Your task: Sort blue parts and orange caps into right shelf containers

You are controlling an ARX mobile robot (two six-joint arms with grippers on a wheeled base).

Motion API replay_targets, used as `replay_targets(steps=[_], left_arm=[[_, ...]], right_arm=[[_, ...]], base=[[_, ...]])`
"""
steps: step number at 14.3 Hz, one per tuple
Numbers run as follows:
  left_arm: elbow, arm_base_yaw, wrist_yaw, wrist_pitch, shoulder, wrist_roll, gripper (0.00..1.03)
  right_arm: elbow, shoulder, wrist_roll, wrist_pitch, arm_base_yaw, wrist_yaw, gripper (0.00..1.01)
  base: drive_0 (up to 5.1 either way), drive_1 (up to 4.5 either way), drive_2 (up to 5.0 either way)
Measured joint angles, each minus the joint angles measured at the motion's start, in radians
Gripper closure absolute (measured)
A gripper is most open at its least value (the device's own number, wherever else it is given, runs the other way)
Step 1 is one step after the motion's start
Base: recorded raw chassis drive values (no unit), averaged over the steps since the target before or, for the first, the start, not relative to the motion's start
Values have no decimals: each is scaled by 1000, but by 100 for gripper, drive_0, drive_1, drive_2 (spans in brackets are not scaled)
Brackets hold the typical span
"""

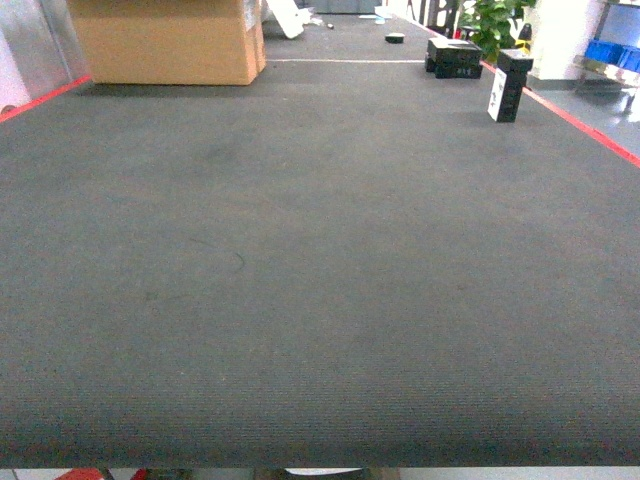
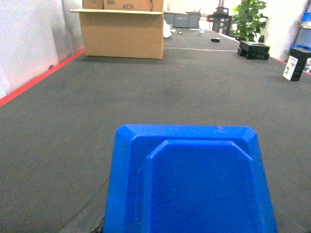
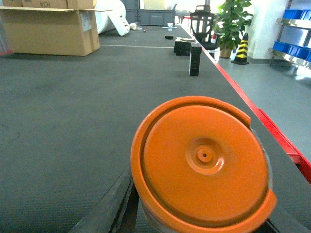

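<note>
Orange cap (image 3: 203,162) fills the right wrist view; blue part (image 2: 190,180) the left.

Bright blue part (image 2: 194,184) with stepped octagonal face, right under the left wrist camera. Glossy orange cap (image 3: 201,162), concentric rings, close before the right wrist. Dark grey ribbed mat (image 1: 320,280), red-edged. Far ahead: tan cardboard box (image 1: 165,40), black boxes (image 1: 455,57), blue crates (image 3: 291,48).
</note>
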Motion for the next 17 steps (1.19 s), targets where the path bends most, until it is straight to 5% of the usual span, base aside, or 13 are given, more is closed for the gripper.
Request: replay_targets(steps=[17], left_arm=[[0,2,0,0,0,0,59]], right_arm=[[0,0,0,0,0,0,57]], base=[[-108,-108,-108]])
